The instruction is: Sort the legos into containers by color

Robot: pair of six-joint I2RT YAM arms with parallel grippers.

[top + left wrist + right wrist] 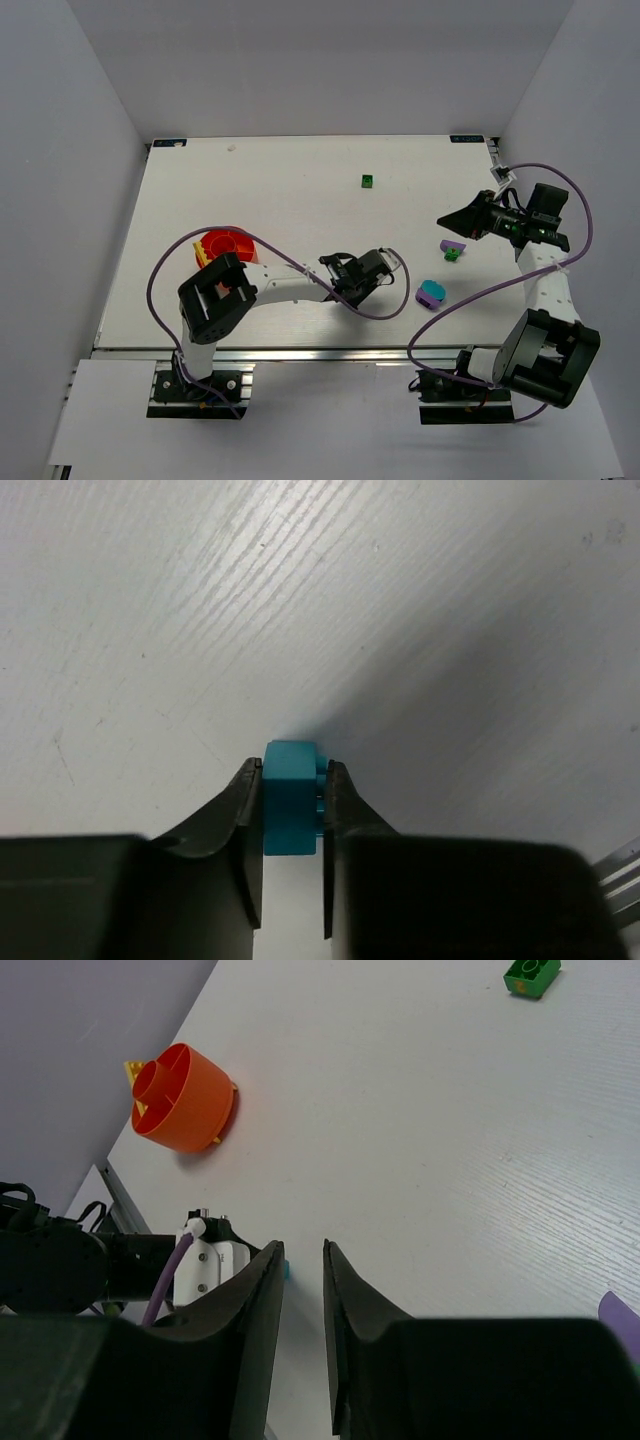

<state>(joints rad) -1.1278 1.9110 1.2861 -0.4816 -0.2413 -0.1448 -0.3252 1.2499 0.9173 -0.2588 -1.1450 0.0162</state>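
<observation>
My left gripper (pixel 292 770) is shut on a teal lego (pixel 291 798), pinched between both fingers just above the white table. From above, that gripper (pixel 386 262) sits mid-table, and the brick itself is hidden there. My right gripper (pixel 303 1250) is slightly open, with nothing between its fingers. It hovers at the right side (pixel 446 218), pointing left. An orange container (pixel 182 1098) stands at the left (pixel 225 245) with yellow legos (pixel 133 1068) beside it. Loose on the table lie a green lego (pixel 368 181), a purple-and-green pair (pixel 452 249) and a teal-and-purple pair (pixel 431 293).
The left arm's white link and purple cable (pixel 300 285) stretch across the near-middle of the table. The right arm's cable (pixel 470 300) loops past the teal-and-purple pair. Grey walls enclose the table on three sides.
</observation>
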